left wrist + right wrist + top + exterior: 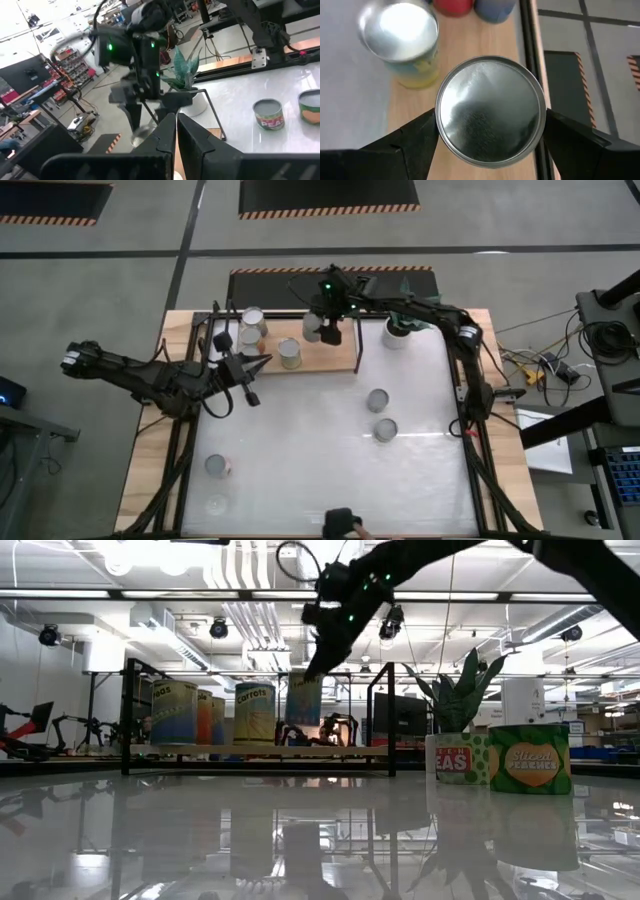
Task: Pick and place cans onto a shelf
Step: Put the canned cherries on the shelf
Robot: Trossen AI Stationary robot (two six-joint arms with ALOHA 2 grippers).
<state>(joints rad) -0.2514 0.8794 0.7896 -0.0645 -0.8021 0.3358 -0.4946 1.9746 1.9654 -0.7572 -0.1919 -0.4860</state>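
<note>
From overhead, the right gripper point(322, 330) is reaching over the shelf point(325, 358), its fingers spread wide around a can point(313, 327). Its own wrist camera is showing more: the can's shiny top point(490, 110) filling the gap between both fingers, above the wooden board, with another can point(400, 37) beside it. At table level, the held can point(303, 700) is hanging just above the shelf, right of the others, and two labelled cans point(529, 758) are standing by the plant point(460, 690). The left gripper point(262, 361), pressed together, is waiting near the shelf's front edge.
</note>
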